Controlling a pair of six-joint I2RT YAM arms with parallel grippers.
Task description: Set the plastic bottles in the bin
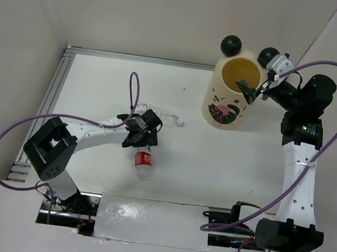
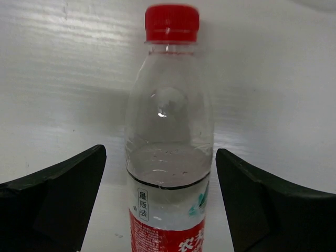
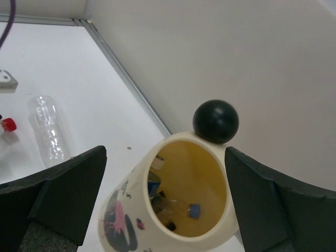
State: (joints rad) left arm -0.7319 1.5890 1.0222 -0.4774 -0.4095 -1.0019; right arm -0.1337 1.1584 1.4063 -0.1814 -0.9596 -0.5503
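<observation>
Mostly done: some bottles (image 3: 177, 206) lay inside bin (image 1: 224, 114). Red-capped bottle (image 2: 168, 131) sat ungrasped between spread left gripper (image 1: 141, 136) fingers, clear bottle (image 3: 46, 131) on table (image 1: 213, 164) nearby. Right gripper (image 1: 250, 91) hung spread, empty, over bin.

There is a gap on each side of the clear red-capped plastic bottle (image 2: 168, 131) between my left gripper's (image 2: 160, 178) fingers. The white tabletop (image 1: 212, 170) towards the cream-yellow cylindrical bin (image 1: 224, 112) is open. My right gripper (image 1: 253, 88) hangs over its mouth, beside a black ball ear (image 1: 267, 54). A clear unlabelled bottle (image 1: 170, 120) lies near my left gripper.
</observation>
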